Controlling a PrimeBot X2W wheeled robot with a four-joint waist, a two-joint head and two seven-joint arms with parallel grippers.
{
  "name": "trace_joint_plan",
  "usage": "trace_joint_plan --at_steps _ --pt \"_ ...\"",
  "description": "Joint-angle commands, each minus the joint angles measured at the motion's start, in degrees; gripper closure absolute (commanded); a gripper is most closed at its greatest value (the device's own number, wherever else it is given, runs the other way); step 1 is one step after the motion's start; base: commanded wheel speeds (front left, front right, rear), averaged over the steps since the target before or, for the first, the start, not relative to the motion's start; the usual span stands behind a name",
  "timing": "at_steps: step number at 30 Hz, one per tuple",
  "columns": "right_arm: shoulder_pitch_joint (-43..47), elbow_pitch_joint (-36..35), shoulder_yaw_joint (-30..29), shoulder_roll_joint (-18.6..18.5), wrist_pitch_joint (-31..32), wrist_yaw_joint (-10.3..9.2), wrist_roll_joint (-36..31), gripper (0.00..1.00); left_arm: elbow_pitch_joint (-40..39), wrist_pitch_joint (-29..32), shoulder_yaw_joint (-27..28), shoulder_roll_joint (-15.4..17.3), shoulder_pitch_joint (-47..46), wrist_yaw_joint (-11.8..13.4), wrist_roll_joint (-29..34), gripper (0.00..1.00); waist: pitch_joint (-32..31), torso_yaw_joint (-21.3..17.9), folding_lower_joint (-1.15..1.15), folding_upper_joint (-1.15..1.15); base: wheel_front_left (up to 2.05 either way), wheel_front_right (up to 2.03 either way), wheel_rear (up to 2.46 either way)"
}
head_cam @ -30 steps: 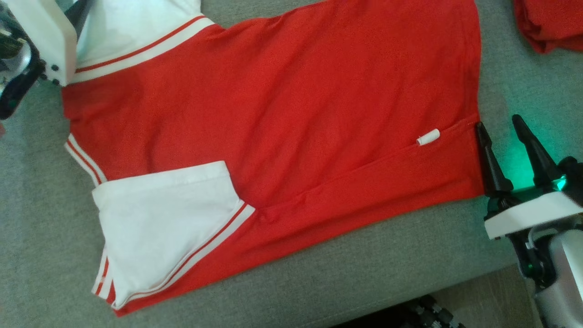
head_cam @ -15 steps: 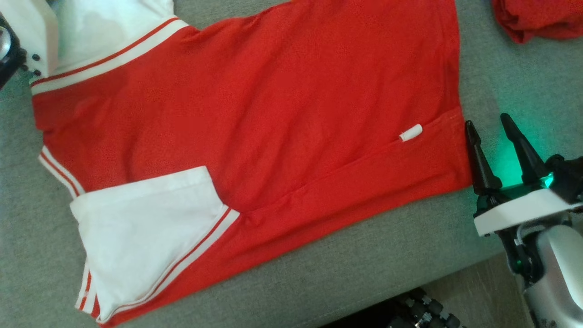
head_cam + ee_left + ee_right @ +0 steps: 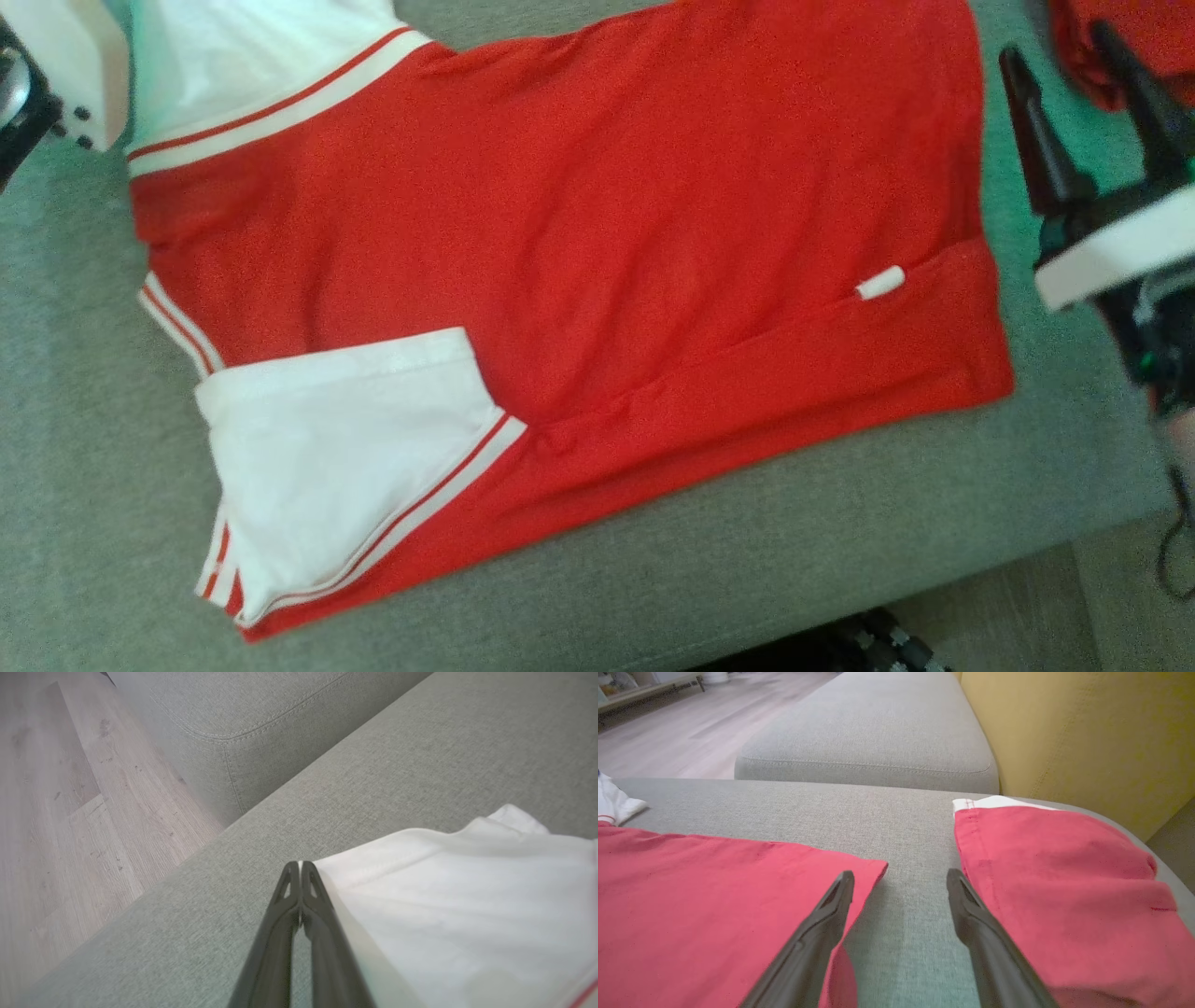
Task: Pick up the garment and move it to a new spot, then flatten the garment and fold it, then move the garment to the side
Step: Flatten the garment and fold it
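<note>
Sofa (image 3: pixel 653 579): left jaws closed (right jaws spread)

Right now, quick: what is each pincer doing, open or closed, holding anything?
Left pincer: closed at the white sleeve edge; grip on it unclear.
Right pincer: open, holding nothing.

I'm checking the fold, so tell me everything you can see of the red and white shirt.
The shirt is red cloth with white sleeves trimmed in red-and-white stripes, lying flat and smooth on the grey sofa cushion, its near side folded in. A small white tag sits near the hem. The left gripper, shut, meets the far sleeve at its edge; a pinch can't be confirmed.
</note>
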Motion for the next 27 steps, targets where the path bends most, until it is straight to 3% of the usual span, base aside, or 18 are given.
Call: trace_joint_plan --at_steps 1,8,21,22,25,26,27 --pt "0.0 -0.8 0.8 -1.8 0.5 -0.04 0.6 0.00 -0.7 -0.5 2.1 1.9 -3.4 0.1 -0.2 1.00 0.0 0.8 0.00 0.00 0.00 0.00 0.00" --pt "-10.4 8.7 7.4 -7.0 4.2 -0.04 2.1 0.00 -1.2 -2.5 -0.2 1.0 -5.7 0.1 -0.5 1.00 1.1 3.9 0.00 0.00 0.00 0.00 0.00" --pt "-19.1 18.1 22.0 -10.7 8.0 -0.04 5.7 0.00 -0.9 -5.7 -4.6 0.2 -7.7 0.1 -2.2 1.00 1.9 6.3 0.00 0.00 0.00 0.00 0.00" --pt "-19.5 18.4 23.1 -10.8 8.6 -0.04 6.4 0.04 -0.8 -5.9 -4.9 0.2 -7.8 0.1 -2.4 1.00 1.8 6.4 0.00 0.00 0.00 0.00 0.00" --pt "-20.3 19.1 25.6 -11.3 10.5 -0.04 9.2 0.57 -0.5 -6.6 -5.8 0.3 -7.9 0.1 -3.0 1.00 1.6 6.7 0.00 0.00 0.00 0.00 0.00" --pt "-20.4 19.0 26.4 -11.5 11.2 -0.04 10.2 0.94 -0.4 -6.8 -6.0 0.4 -7.9 0.1 -3.2 1.00 1.5 6.8 0.00 0.00 0.00 0.00 0.00" --pt "-20.5 18.9 27.2 -11.8 11.9 -0.04 11.3 1.00 -0.2 -7.1 -6.3 0.4 -7.9 0.1 -3.4 1.00 1.4 6.8 0.00 0.00 0.00 0.00 0.00"
